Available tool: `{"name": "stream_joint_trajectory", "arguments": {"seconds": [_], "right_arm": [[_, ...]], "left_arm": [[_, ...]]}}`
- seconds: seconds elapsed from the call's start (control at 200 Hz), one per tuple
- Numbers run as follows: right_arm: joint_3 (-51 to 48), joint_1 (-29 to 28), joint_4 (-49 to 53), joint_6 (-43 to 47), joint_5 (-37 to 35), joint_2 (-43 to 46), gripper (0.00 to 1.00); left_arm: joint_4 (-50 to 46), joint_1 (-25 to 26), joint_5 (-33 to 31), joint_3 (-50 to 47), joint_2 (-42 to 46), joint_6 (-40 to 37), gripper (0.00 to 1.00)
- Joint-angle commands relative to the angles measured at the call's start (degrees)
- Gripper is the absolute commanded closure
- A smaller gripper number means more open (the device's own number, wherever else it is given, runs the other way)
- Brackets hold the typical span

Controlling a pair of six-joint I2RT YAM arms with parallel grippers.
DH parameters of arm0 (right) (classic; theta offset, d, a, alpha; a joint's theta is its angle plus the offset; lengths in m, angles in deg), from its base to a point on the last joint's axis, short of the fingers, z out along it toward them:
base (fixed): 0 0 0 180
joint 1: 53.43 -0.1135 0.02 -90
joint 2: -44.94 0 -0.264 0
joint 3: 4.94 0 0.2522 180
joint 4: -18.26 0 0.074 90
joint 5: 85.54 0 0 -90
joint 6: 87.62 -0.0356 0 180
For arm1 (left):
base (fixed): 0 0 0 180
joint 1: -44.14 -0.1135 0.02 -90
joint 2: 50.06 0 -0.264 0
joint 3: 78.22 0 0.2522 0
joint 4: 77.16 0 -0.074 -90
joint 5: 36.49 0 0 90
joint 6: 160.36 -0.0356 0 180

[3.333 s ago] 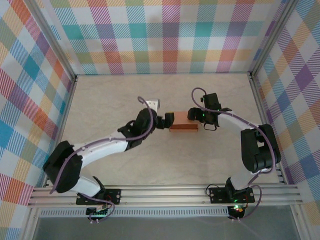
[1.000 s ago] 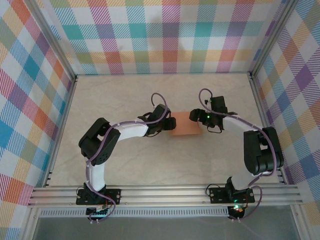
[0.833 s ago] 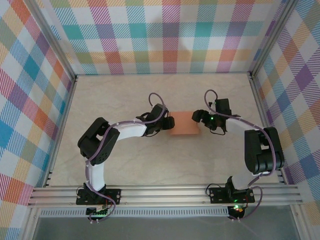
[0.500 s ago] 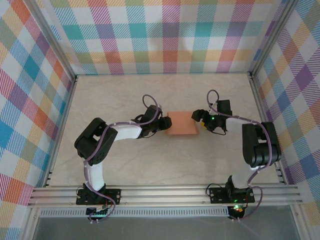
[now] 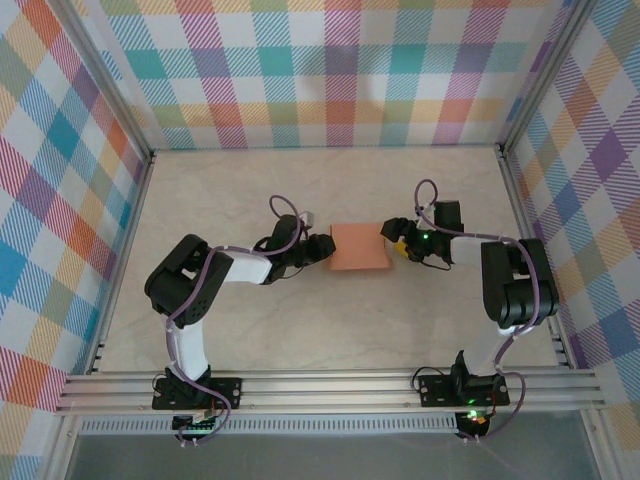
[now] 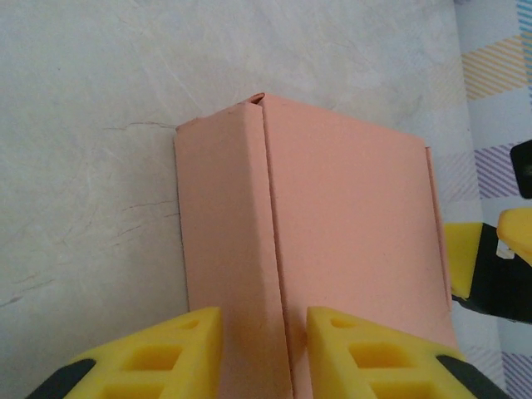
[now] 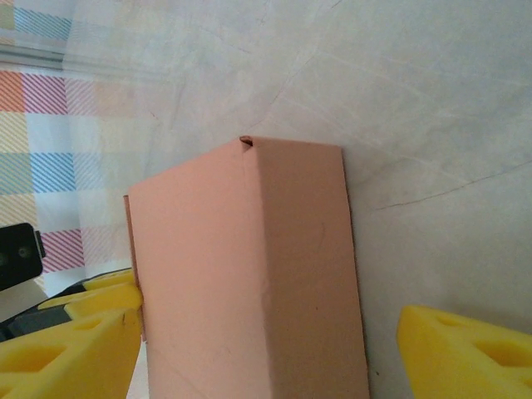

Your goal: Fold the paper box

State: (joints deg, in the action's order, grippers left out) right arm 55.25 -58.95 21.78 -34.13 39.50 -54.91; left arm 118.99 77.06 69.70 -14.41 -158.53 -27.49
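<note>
Where the aluminium rail [image 5: 330, 388] carries the two arm bases at the near edge, both arms reach out over the pale marbled table [image 5: 300, 330] and bend inward toward its middle. There the paper box [image 5: 359, 247] lies on the table, a salmon-orange rectangle with a creased side panel, set between the two grippers. The left gripper [image 5: 324, 248] is at its left end. In the left wrist view its yellow fingers [image 6: 141, 362] stand a little apart over the box's end, the crease running up between them, clamping nothing. The right gripper [image 5: 391, 243] is at the right end. Its fingers [image 7: 465, 349] are spread wide to either side of the box, one touching the card's edge, the other just clear. Beyond the box the table runs on to the plaid back wall [image 5: 340, 80].
</note>
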Motion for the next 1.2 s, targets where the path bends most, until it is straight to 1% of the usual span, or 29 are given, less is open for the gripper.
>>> {"name": "stream_joint_trajectory", "arguments": {"seconds": [0.0, 0.2, 0.365, 0.595, 0.815, 1.065, 1.195], "right_arm": [[-1.07, 0.33, -1.71, -0.21, 1.60, -0.20, 0.20], [-1.65, 0.33, -2.14, -0.25, 2.26, -0.24, 0.21], [-1.46, 0.33, -0.48, 1.40, 2.20, 0.10, 0.23], [-1.78, 0.33, -1.48, 0.67, 6.24, -0.76, 0.22], [-2.31, 0.33, -2.97, -0.69, 9.86, -2.07, 0.21], [-2.06, 0.33, -2.71, -0.80, 10.13, -2.48, 0.21], [-1.79, 0.29, -2.10, -0.48, 9.79, -2.57, 0.21]], "left_arm": [[3.06, -1.02, 1.81, -1.61, 1.39, 0.48, 0.70], [5.93, -1.40, 3.68, -3.23, 1.38, 0.37, 0.72], [8.52, -2.06, 5.13, -4.24, 1.03, 1.22, 0.73], [10.84, -3.44, 8.50, -4.59, -0.70, 2.61, 0.73], [17.43, -5.06, 11.03, -6.57, -2.72, 5.99, 0.73], [11.61, -5.24, 9.39, -6.01, -2.18, 2.72, 0.75], [11.13, -5.24, 8.98, -6.01, -2.69, 2.28, 0.75]]}}
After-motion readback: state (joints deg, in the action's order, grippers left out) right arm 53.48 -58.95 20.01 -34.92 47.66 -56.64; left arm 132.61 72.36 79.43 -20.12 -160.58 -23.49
